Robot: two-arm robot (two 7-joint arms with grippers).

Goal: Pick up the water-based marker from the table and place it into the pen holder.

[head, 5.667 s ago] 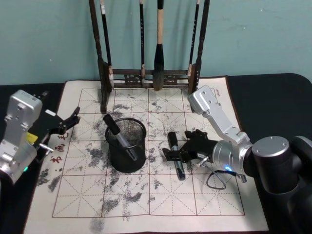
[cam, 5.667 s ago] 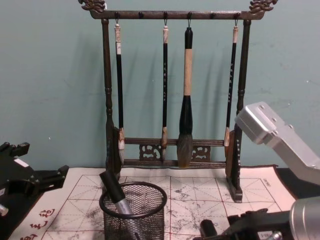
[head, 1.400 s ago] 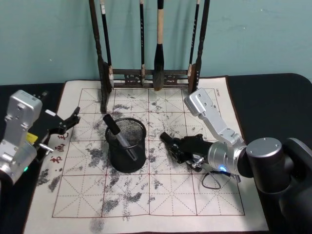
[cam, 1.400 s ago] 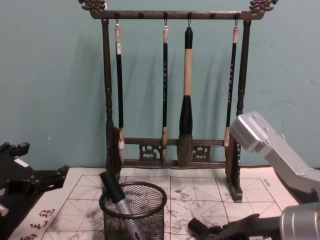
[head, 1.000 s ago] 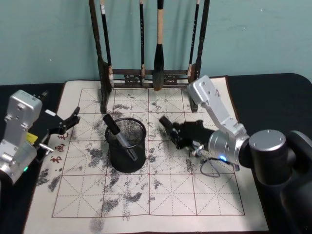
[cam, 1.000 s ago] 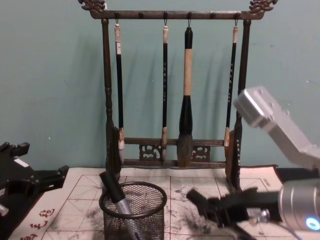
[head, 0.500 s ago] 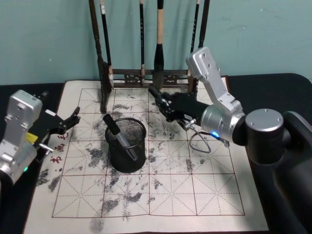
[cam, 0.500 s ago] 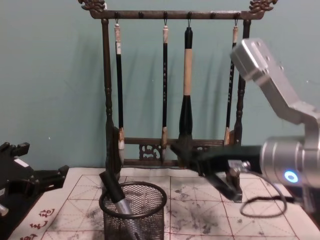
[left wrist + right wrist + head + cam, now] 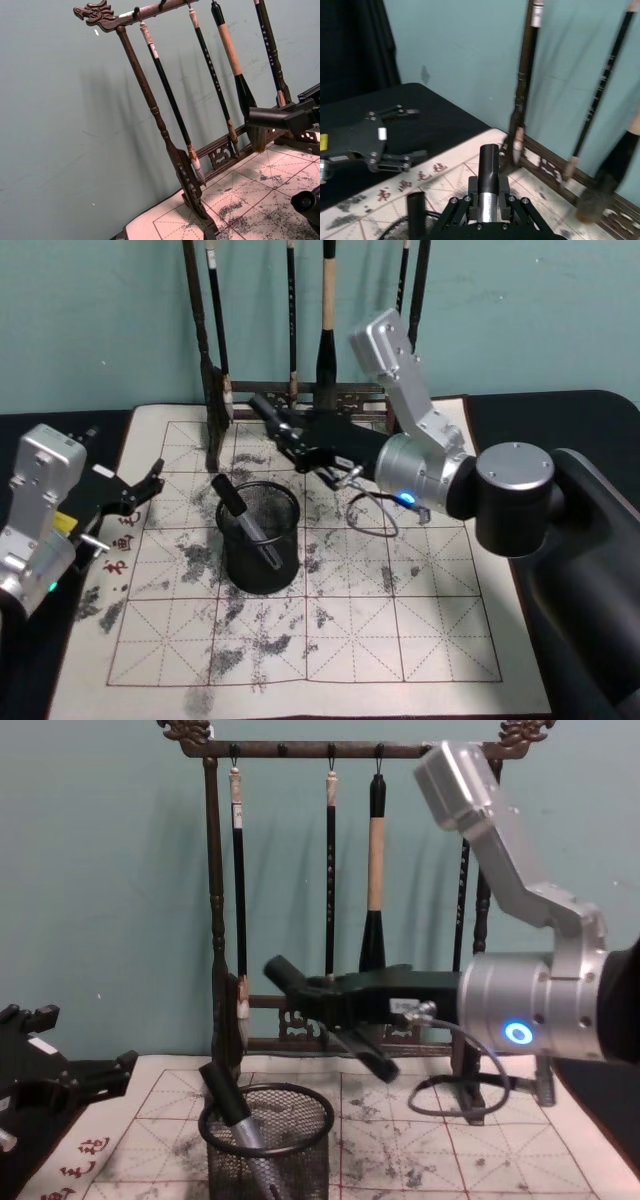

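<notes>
Use the chest view for height. In front of the rack (image 9: 214, 920) and above the holder (image 9: 300, 1160), the right gripper (image 9: 335, 1003) carries the marker (image 9: 284, 971) tilted. The marker's lower end is above and just right of the holder's rim.

Use the head view for layout. The holder (image 9: 262, 565) stands on the ink-stained mat (image 9: 350, 640). The right gripper (image 9: 303, 447) appears beyond the holder, toward the rack (image 9: 300, 395). A second marker (image 9: 235, 502) leans inside the holder. The left gripper (image 9: 140, 490) rests at the mat's left edge with its jaws spread.

Check the grip in the right wrist view. The jaws pinch the marker (image 9: 488, 167) at its silver section, one on each side, and its black end sticks out beyond them.
</notes>
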